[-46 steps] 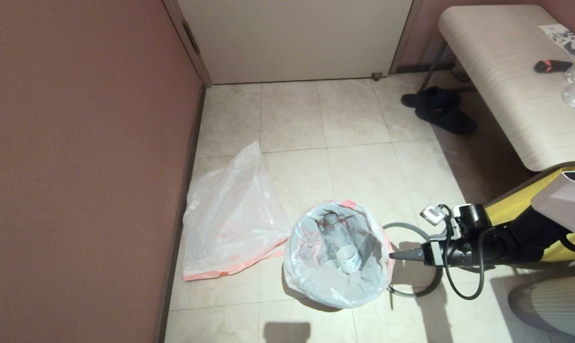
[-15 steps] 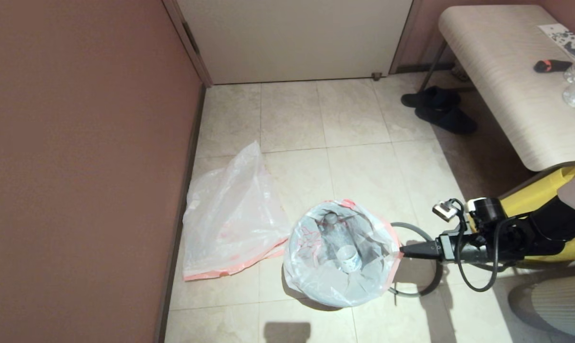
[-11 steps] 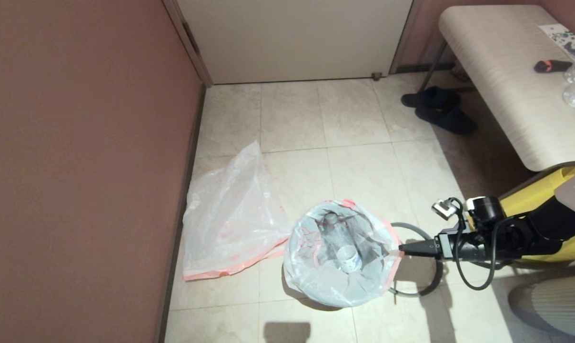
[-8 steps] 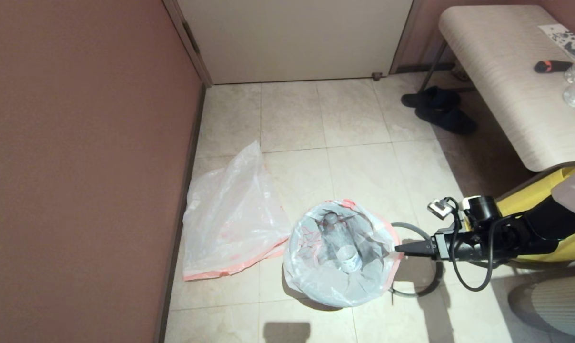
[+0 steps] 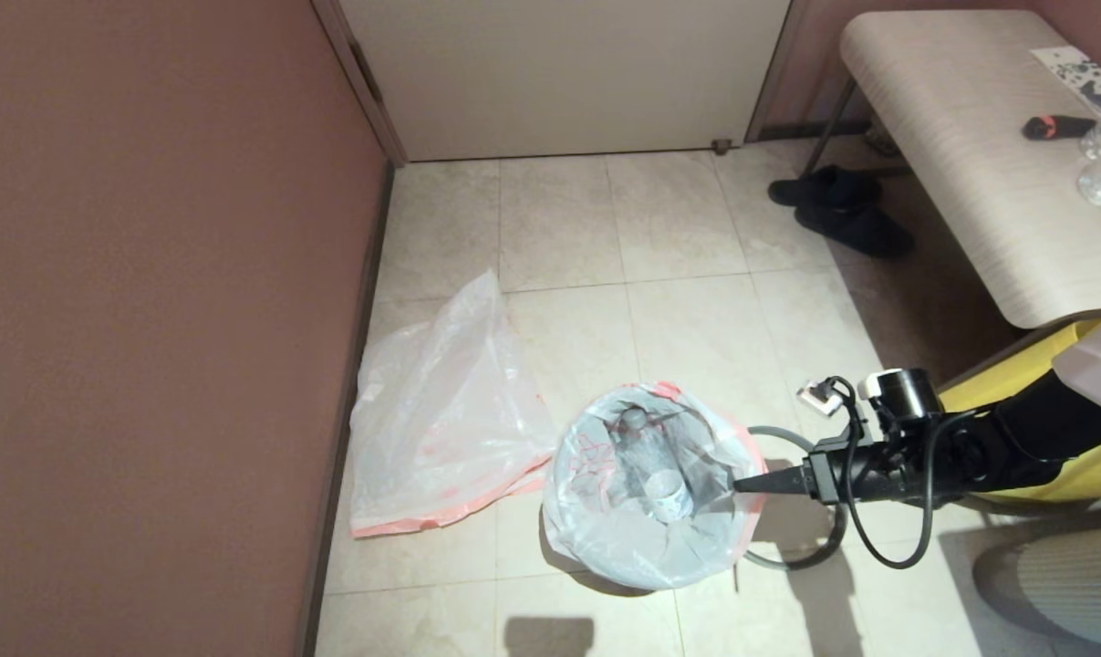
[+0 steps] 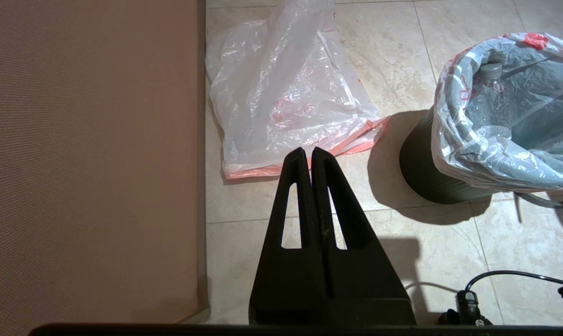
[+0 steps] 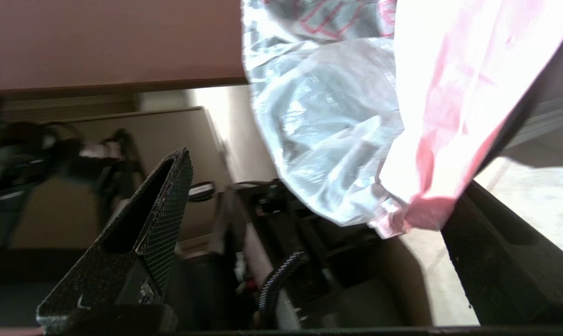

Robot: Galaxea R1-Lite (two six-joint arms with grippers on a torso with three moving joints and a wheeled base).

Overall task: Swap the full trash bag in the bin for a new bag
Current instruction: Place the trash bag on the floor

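The small round black bin (image 5: 605, 575), lined with the crinkled translucent full trash bag (image 5: 646, 538) holding a clear bottle (image 5: 646, 456), stands on the tile floor (image 5: 678, 228), right gripper (image 5: 753, 484) spread wide at its pink rim, left gripper (image 6: 311, 156) clenched, idle.

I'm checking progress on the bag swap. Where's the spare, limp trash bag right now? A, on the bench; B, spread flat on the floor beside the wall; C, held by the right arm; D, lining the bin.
B: the new bag lies flat on the floor tiles next to the wall, left of the bin, untouched.
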